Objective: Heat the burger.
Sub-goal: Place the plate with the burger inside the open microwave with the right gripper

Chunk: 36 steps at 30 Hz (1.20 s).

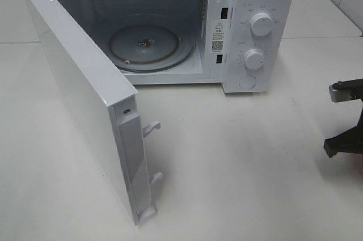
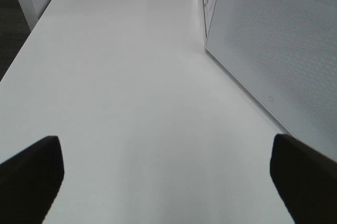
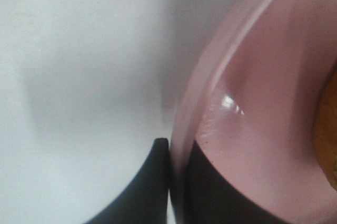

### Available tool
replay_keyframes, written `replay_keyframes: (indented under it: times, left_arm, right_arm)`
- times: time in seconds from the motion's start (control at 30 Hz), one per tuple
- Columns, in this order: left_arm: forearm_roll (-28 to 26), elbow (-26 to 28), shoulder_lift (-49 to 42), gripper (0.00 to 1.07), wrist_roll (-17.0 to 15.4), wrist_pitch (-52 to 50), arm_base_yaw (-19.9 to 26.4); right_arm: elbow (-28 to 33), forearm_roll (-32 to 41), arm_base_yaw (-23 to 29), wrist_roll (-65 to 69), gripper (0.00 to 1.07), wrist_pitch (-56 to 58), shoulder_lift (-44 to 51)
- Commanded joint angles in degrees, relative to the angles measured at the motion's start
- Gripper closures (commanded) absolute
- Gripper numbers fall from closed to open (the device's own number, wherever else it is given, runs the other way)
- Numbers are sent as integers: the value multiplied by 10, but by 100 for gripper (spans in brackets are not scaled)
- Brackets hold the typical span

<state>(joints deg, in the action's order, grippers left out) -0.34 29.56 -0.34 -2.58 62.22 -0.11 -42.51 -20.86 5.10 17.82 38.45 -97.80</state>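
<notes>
The burger (image 3: 327,129) shows only as a golden-brown sliver on a pink plate (image 3: 263,76), over on the right of the surface (image 1: 238,167) and not yet in the microwave (image 1: 249,25). The right hand (image 3: 176,182) is clenched on the plate's rim. The left hand (image 2: 168,176) hangs released. The door (image 1: 85,99) stands wide and the turntable (image 1: 150,42) is bare. Still to do, I judge: loading, closing and setting the dials (image 1: 261,24).

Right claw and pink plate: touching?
Touching. Right wrist view shows the right claw pinching the pink plate at its rim, one finger on each side.
</notes>
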Motion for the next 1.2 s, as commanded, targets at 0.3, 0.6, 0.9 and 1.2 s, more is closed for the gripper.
replay_keyframes:
  times: [0.3, 0.6, 0.9, 1.2]
  left_arm:
    - [-2, 1, -9, 6, 0, -10, -4]
    - [-2, 1, -9, 6, 0, -10, -4]
    - [-2, 1, -9, 6, 0, -10, -4]
    - [-2, 1, -9, 6, 0, -10, -4]
  right_arm:
    - [1, -41, 28, 25, 107, 37, 26]
    - [1, -80, 68, 44, 107, 84, 68]
    - [1, -105, 107, 58, 107, 126, 106]
    - [1, -111, 145, 58, 107, 158, 127]
